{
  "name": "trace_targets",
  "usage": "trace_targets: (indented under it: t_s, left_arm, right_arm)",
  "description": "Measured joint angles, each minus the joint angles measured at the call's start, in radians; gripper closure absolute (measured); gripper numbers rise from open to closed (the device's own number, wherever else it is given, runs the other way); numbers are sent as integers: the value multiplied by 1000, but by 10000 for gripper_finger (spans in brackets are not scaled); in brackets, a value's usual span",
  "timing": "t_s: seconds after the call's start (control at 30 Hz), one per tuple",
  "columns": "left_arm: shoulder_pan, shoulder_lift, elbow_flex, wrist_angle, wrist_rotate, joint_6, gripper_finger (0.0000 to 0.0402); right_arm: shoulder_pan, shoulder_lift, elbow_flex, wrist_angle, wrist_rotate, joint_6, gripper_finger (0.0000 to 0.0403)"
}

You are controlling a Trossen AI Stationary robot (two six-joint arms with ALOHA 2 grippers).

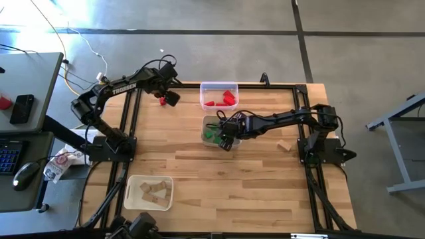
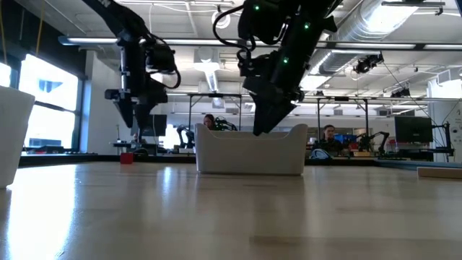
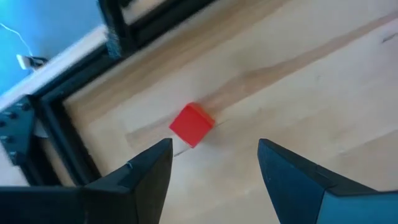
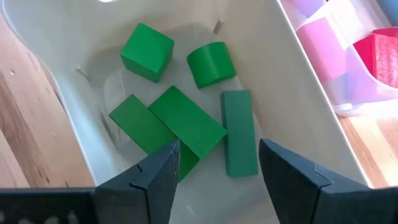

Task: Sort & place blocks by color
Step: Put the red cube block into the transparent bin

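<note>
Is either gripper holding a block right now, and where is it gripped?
Nothing is held. The left gripper hangs open above a red cube; the right gripper is open over the green blocks.

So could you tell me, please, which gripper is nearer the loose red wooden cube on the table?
Left. The left gripper hovers open just above the red wooden cube; the right gripper is over the tray of green blocks.

Near the table's far left edge (image 1: 199, 166): a small red wooden cube (image 1: 162, 100), alone. Right of it, a clear tray (image 1: 218, 86) with red blocks (image 1: 222, 100); nearer, just short of it, a white tray (image 1: 207, 121) containing five green blocks (image 4: 186, 121). Near left: a tray (image 1: 131, 192) of plain wooden blocks (image 1: 154, 192). Far right: one plain wooden block (image 1: 285, 146).
</note>
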Motion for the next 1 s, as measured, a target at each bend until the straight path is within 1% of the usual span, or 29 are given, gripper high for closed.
trace_targets:
  t_s: [0.07, 0.33, 0.53, 0.67, 1.0]
  left_arm:
    - [1, 28, 0, 0, 21, 19, 180]
    - [2, 127, 0, -10, 17, 165, 181]
    - [2, 189, 0, -14, -41, 194, 181]
    - [4, 206, 0, -13, -72, 224, 181]
    - [51, 209, 0, -11, -38, 284, 181]
  right_arm:
    - [0, 0, 0, -4, -5, 0, 199]
    - [0, 0, 0, -15, -9, 6, 199]
    - [0, 0, 0, -15, -10, 6, 199]
    - [0, 0, 0, -15, -10, 6, 199]
    - [0, -1, 0, -14, -10, 6, 199]
